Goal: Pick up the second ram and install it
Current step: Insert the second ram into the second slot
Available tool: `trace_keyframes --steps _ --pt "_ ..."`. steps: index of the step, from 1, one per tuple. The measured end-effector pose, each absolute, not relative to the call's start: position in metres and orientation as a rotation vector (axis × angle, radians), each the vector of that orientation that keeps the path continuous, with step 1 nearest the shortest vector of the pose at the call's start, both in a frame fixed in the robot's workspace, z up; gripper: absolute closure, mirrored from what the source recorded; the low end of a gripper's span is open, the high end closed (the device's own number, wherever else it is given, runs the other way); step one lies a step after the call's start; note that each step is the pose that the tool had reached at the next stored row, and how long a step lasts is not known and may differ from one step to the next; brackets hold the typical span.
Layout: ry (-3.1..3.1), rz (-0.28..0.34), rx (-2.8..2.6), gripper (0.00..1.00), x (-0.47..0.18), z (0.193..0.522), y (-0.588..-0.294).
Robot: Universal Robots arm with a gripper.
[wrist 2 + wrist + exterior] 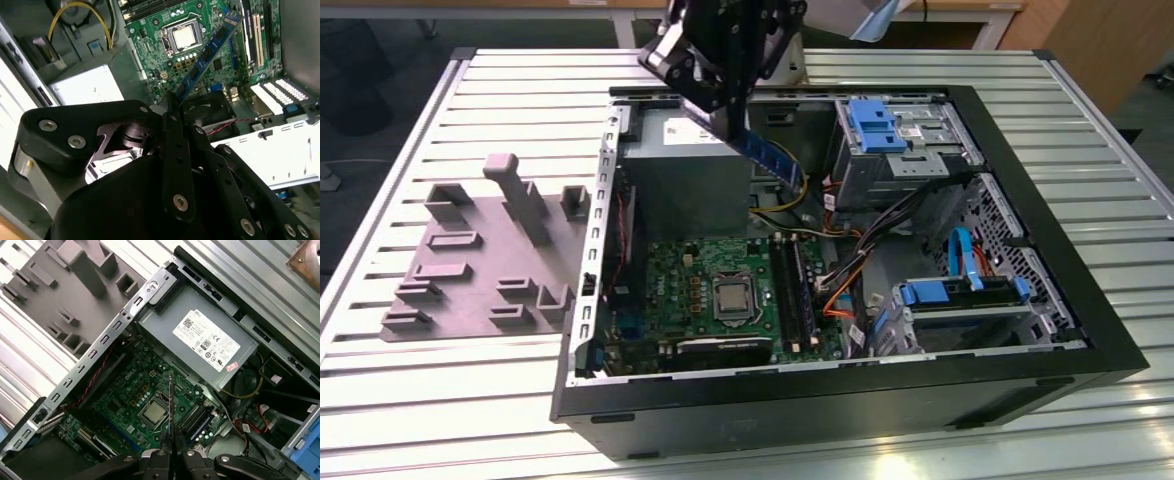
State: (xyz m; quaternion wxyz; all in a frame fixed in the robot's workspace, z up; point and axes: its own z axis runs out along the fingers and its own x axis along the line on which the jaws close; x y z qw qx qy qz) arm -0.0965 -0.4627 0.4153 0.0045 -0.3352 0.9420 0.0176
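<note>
Lying open on the slatted table (520,90), the computer case (854,410) is exposing its green motherboard (674,275). The gripper (727,108) is hanging above, pinching the second ram (771,152) near its middle, a thin bluish strip slanting lengthwise down through that grip, well above the memory slots (794,290).

Exterior view looks down obliquely into the computer case (827,400) from mid-range. Both wrist views sit closer above it, looking past the jaws; all share the motherboard (125,395).
</note>
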Motion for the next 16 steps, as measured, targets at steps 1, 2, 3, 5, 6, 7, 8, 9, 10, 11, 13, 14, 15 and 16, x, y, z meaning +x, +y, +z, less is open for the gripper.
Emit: trace_keyframes --steps 1,2,3,5,6,7,8,9,10,11,13,14,15,16 --pt "2.959 0.055 -1.027 0.86 -0.0965 0.4152 -0.4628" --pt "2.963 0.055 -1.016 0.86 -0.0965 0.4152 -0.4628" --pt "2.963 0.055 -1.013 0.86 -0.0965 0.4151 -0.4627" --pt "2.963 0.055 -1.013 0.86 -0.0965 0.4151 -0.4627" --pt "2.963 0.055 -1.013 0.86 -0.0965 0.4151 -0.4627" --pt "2.963 0.055 -1.013 0.86 -0.0965 0.4151 -0.4627" --pt "2.963 0.055 -1.013 0.86 -0.0965 0.4151 -0.4627" --pt "2.963 0.055 -1.013 0.86 -0.0965 0.4151 -0.4627" --pt "2.963 0.055 -1.013 0.86 -0.0966 0.4151 -0.4627" --pt "2.963 0.055 -1.013 0.86 -0.0966 0.4151 -0.4627" --pt "2.963 0.055 -1.013 0.86 -0.0966 0.4151 -0.4627" --pt "2.963 0.055 -1.013 0.86 -0.0966 0.4151 -0.4627" --pt "2.963 0.055 -1.013 0.86 -0.0966 0.4151 -0.4627" --pt "2.964 0.055 -1.012 0.86 -0.0966 0.4151 -0.4627"
